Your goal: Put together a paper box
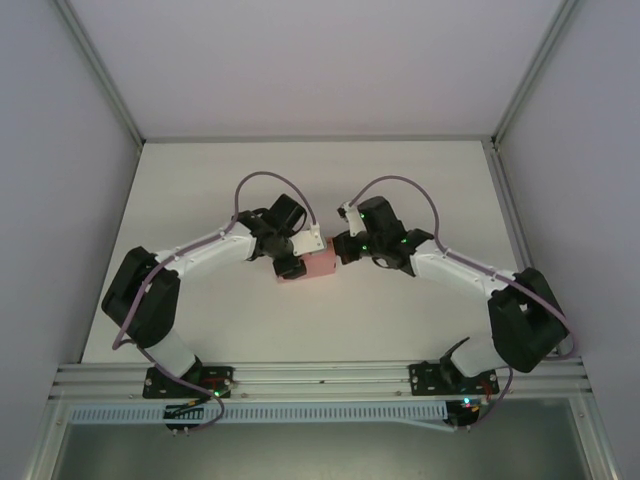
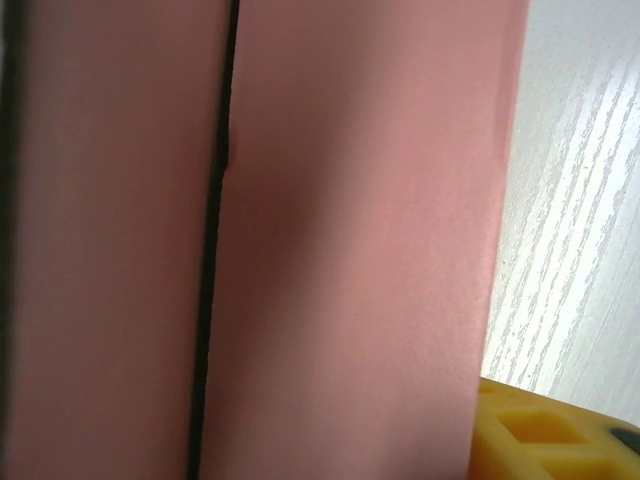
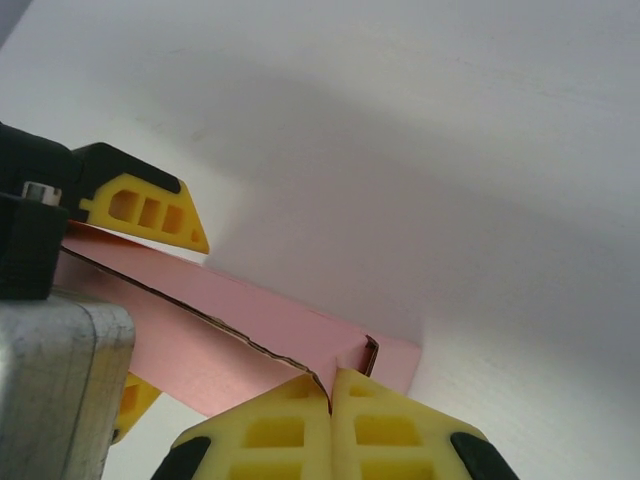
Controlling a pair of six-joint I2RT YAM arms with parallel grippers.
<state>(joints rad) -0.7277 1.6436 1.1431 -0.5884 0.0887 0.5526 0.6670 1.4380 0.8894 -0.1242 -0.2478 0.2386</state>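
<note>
Lighting: even, diffuse, overhead.
Soft shadow falls across the bench [image 3: 450, 250]; the paper box [image 2: 350, 250] is blurred at close range.

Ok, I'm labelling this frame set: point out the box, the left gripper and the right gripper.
box [image 3: 260, 320], right wrist view, on its top face.
left gripper [image 1: 291, 266], top view, at its tip on the box's left end.
right gripper [image 3: 330, 380], right wrist view, where its shut yellow jaws meet.

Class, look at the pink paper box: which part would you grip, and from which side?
Probably the paper box near its left end, pinching its two broad flat faces from the left side, as the left hand does; its right end looks open and flimsy.
</note>
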